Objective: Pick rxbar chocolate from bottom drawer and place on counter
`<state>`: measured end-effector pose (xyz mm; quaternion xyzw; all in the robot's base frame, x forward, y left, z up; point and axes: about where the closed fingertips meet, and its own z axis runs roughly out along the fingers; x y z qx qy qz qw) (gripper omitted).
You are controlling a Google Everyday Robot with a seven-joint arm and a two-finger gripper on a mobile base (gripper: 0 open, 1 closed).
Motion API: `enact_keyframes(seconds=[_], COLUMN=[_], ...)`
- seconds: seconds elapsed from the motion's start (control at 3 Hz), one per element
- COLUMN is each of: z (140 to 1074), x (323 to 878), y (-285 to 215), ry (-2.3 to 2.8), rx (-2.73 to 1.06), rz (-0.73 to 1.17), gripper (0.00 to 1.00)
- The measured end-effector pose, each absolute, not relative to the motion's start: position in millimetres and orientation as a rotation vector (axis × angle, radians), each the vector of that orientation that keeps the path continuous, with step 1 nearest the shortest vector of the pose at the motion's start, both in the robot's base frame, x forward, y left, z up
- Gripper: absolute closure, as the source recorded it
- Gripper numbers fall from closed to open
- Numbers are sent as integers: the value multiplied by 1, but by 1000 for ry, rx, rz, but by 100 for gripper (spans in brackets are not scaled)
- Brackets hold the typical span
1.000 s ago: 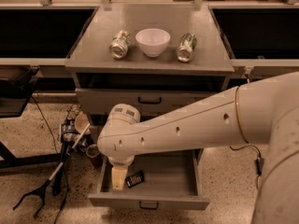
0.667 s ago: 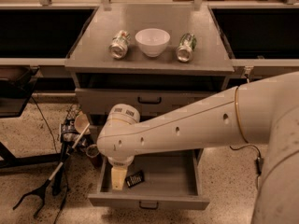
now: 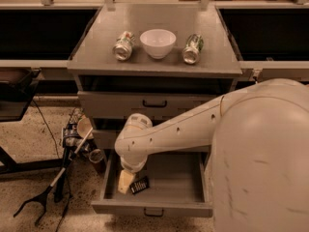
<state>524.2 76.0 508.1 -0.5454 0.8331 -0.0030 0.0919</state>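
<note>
Claw is down inside bottom drawer, near its left front corner; how far it is open cannot be told, and no hold is evident. Rxbar chocolate lies flat on the drawer floor just right of claw. Risk: bar is thin and flat, so claw may shove it aside or close beside it; the left wall crowds the approach. Table is grey and carries white bowl between two cans. Speckled floor.
</note>
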Motion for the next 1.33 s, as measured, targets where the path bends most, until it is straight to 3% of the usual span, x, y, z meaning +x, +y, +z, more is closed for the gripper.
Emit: enact_keyframes(seconds=[0.67, 1.33], z=[381, 352], x=[525, 541], y=[70, 72], ry=[2856, 2903], rx=[-1067, -812], rz=[211, 202], gripper=[0, 0])
